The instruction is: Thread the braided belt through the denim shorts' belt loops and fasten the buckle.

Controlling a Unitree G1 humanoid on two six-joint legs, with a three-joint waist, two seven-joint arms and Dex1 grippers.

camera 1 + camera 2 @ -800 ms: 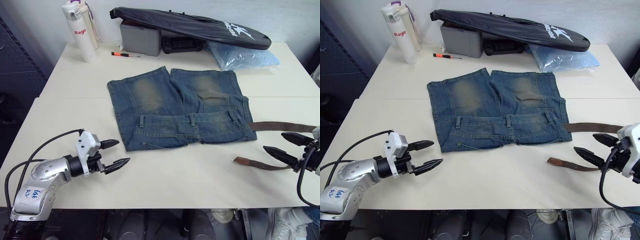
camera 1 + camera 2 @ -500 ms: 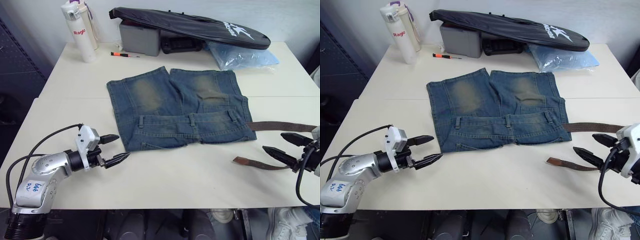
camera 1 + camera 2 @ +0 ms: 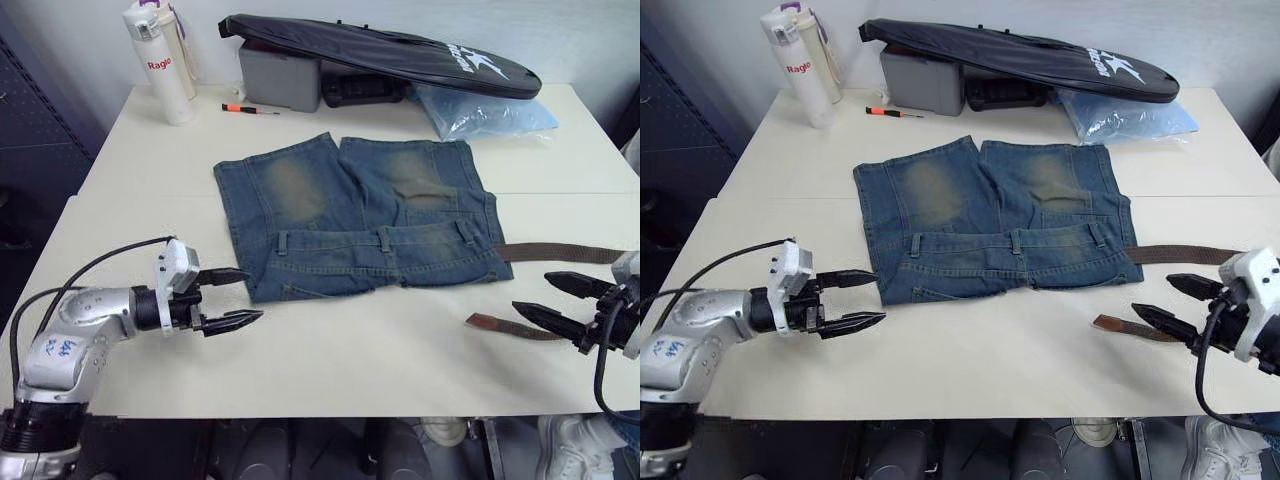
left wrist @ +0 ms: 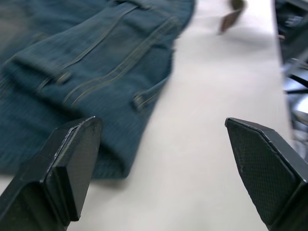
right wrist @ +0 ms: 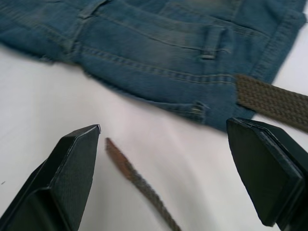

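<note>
the braided belt (image 3: 560, 251) lies on the white surface (image 3: 360, 360) at the robot's right. 1 stretch runs out from under the right edge of the denim shorts (image 3: 360, 215) toward the surface's right edge, and the tan tip end (image 3: 487, 322) lies apart from it, nearer the front edge, below the shorts' right corner. the shorts lie flat mid-surface with the waistband toward the robot and the 2 legs pointing away, yellowish fading on each leg. 3 belt loops (image 3: 386, 239) show along the waistband. whether the belt passes through any loop cannot be told.

the right hand (image 3: 548, 301) hovers low over the surface just right of the tan tip, its 2 black fingers spread wide and holding nothing; in the right wrist view the tip (image 5: 126, 166) lies between the fingers, close to 1 of them. the left hand (image 3: 238, 297) is at the front left, fingers parted and empty, pointing at the shorts' left waistband corner, just short of the denim.

along the far edge stand a white bottle (image 3: 160, 62) marked "ragio", a small orange-handled screwdriver (image 3: 250, 108), a grey box (image 3: 281, 78) with a black padded bag (image 3: 400, 50) resting across its top, and a clear plastic pouch (image 3: 485, 112) with something pale blue inside.
</note>
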